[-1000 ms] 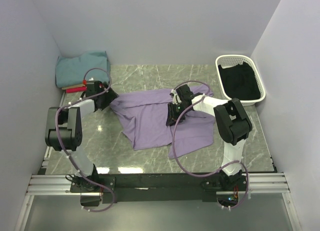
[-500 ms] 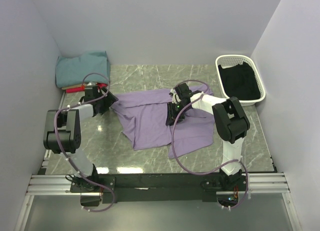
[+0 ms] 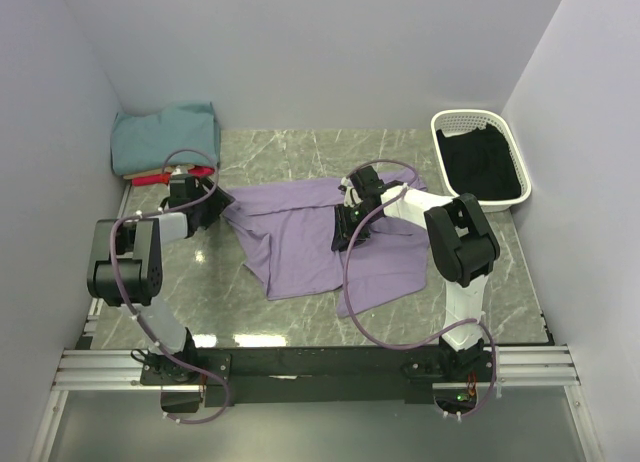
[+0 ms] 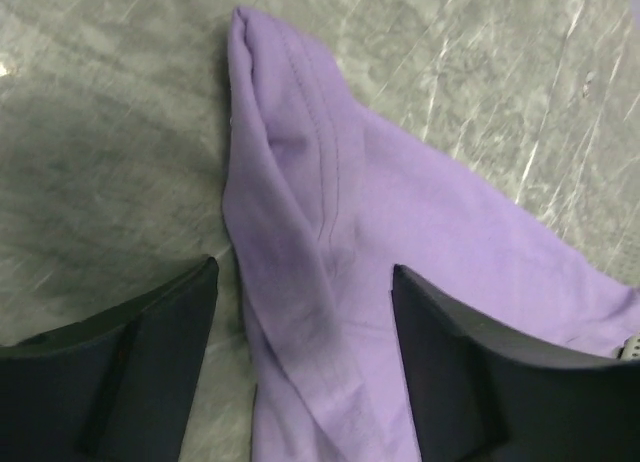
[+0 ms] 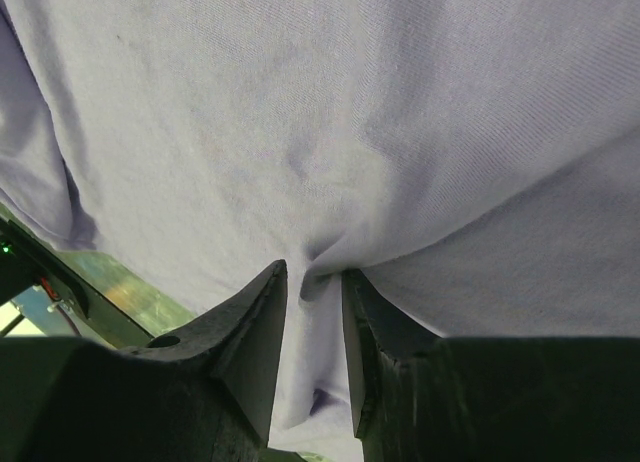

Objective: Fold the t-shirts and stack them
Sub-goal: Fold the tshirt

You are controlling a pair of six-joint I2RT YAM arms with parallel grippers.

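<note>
At the centre of the surface (image 3: 300,152), the lavender t-shirt (image 3: 300,252) lies rumpled, the right jaws pinching a ridge of its cloth and the left jaws open astride one corner; flattening appears in hand, and the next move calls for closing the left jaws there.

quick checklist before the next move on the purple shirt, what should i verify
1. Right end effector pinching the lavender t-shirt: ok, cloth is bunched between its fingers.
2. Left end effector open over the hemmed corner: ok, jaws apart, nothing gripped.
3. Shirt spread flat: not ok, rumpled and partly folded over.
4. Number of layers in the right pinch: cannot tell.
5. Teal t-shirt stack apart from the lavender one: ok.
</note>
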